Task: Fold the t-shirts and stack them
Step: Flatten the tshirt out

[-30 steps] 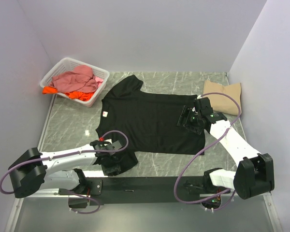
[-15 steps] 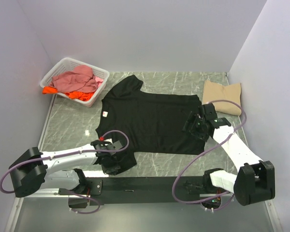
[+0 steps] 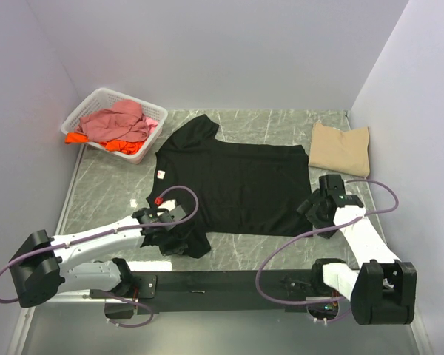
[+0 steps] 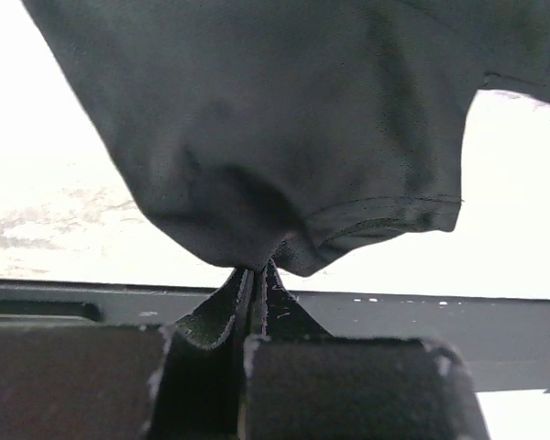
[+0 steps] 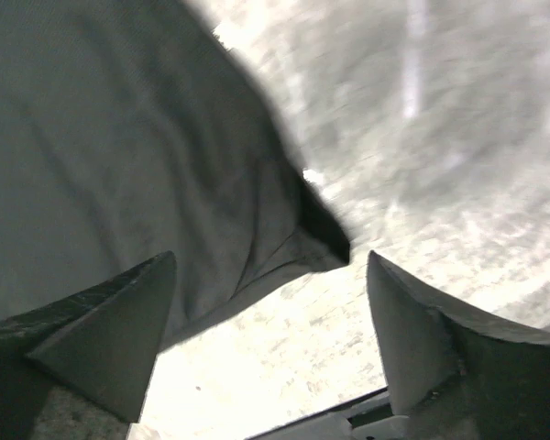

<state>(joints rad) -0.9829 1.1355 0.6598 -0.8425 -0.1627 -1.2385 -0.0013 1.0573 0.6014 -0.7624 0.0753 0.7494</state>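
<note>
black shirt (image 3: 237, 188): spread flat mid-table (image 3: 103, 196), neck toward the left, hem toward the right; neck label (image 3: 160, 175) showing; not yet folded
left gripper (image 3: 170, 240): clamped on a pinch of black shirt at the near-left sleeve; wrist view shows the cloth bunched into the closed tips (image 4: 253, 284) and hanging in a soft pouch
right gripper (image 3: 318, 207): jaws wide, nothing held; near-right hem corner of the black shirt (image 5: 119, 137) sits between the fingers in the wrist view (image 5: 266, 266); contact with the cloth: cannot tell
tan shirt (image 3: 342, 148): folded, far-right corner of the table, apart from the black one; looks like the start of the stack
basket (image 3: 89, 103): far-left corner; pink shirt (image 3: 118, 122) heaped on top, orange shirt (image 3: 126, 146) under it and spilling over the rim
handling: light, limp, no stiffness; it sags and bunches wherever pinched; a one-point lift would likely drag and wrinkle it; slips little on the pads; nothing fragile
grasp: judge best at doubled edges, i.e. sleeve hem and bottom hem corner; two matched points on the near side so the fold line runs straight; right side needs to close on that corner first
count: shirts 4 seen (1 black, 1 tan, 1 pink, 1 orange); more buried in the basket: cannot tell; baskets 1; grippers 2
</note>
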